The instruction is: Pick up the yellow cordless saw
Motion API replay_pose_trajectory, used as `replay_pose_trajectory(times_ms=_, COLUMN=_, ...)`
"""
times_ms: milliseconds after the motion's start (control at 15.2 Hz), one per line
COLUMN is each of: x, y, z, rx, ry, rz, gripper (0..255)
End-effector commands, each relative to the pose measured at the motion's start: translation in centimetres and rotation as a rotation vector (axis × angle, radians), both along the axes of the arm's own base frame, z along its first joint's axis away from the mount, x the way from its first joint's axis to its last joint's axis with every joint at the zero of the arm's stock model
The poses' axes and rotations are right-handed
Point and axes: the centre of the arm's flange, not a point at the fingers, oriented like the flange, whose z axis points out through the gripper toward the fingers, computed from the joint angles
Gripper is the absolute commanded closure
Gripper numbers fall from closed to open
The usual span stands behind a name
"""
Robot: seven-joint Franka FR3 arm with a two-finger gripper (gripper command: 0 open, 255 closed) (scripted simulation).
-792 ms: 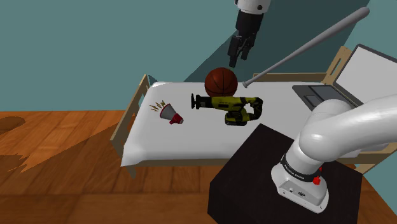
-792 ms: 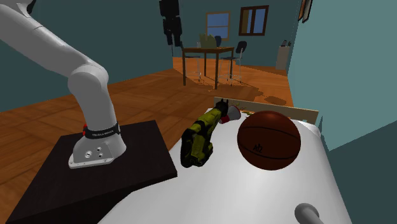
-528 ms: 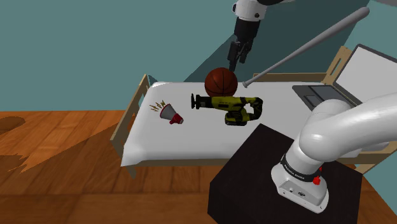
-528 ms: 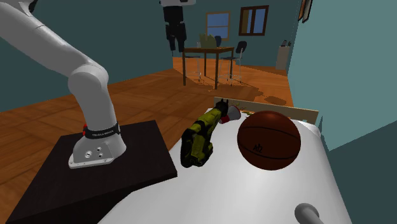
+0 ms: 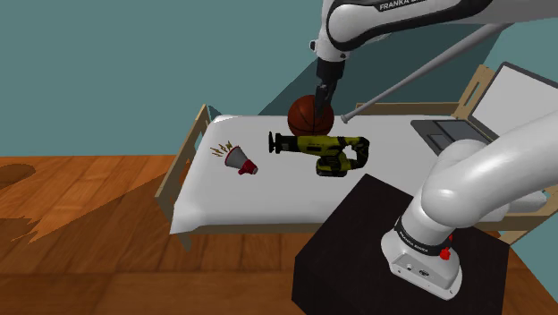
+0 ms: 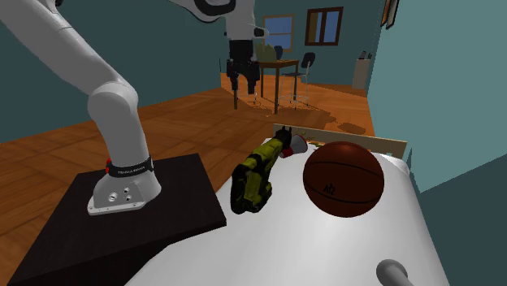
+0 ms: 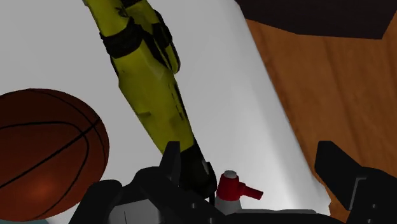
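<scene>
The bed (image 5: 231, 199) (image 6: 325, 244) (image 7: 219, 76), a light wooden frame under a plain white sheet, bears everything. Its near long edge runs along the black box stand (image 5: 353, 246) (image 6: 142, 223). The white arm with dark joints (image 5: 487, 183) (image 6: 106, 97) rises from the stand. "FRANKA" reads in dark letters on its upper link in the shoulder view. The black band at its base carries white lettering too small to read for sure.

A long grey baseball bat (image 5: 429, 63) (image 6: 395, 272) slants up from the bed's far rail. An open grey laptop (image 5: 501, 107) sits at the shoulder view's right end of the bed.

The brown basketball with black seams (image 5: 304, 116) (image 6: 343, 179) (image 7: 44, 149) rests by the far rail; a small mark on it cannot be read. Just beside it, toward the stand, the yellow and black cordless saw (image 5: 322, 148) (image 6: 256, 172) (image 7: 149, 83) lies flat on the sheet. Its blade end points to the shoulder view's left.

The all-black gripper (image 5: 320, 106) (image 6: 241, 85) (image 7: 254, 156) hangs above the ball and the saw, apart from both. Its fingers (image 7: 170, 158) are spread wide.

A small white and red megaphone (image 5: 240, 161) (image 7: 234, 188) lies past the blade end. Bare sheet stretches from it to the bed's foot and near edge.
</scene>
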Motion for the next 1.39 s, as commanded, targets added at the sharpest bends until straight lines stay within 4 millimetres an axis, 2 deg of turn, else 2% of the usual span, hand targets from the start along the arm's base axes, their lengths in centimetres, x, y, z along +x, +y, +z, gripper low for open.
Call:
replay_pose_trajectory(times_ms=0, x=1.2, y=-1.0, z=-2.3, rx=-0.008, ry=0.009, rz=0.047, gripper=0)
replay_pose_trajectory(times_ms=858, x=9.8, y=-5.4, z=-16.7, rx=-0.053, ry=0.075, rz=0.334, gripper=0)
replay_pose_trajectory(times_ms=1320, x=9.8, y=-5.4, z=-20.4, rx=-0.053, ry=0.075, rz=0.334, gripper=0)
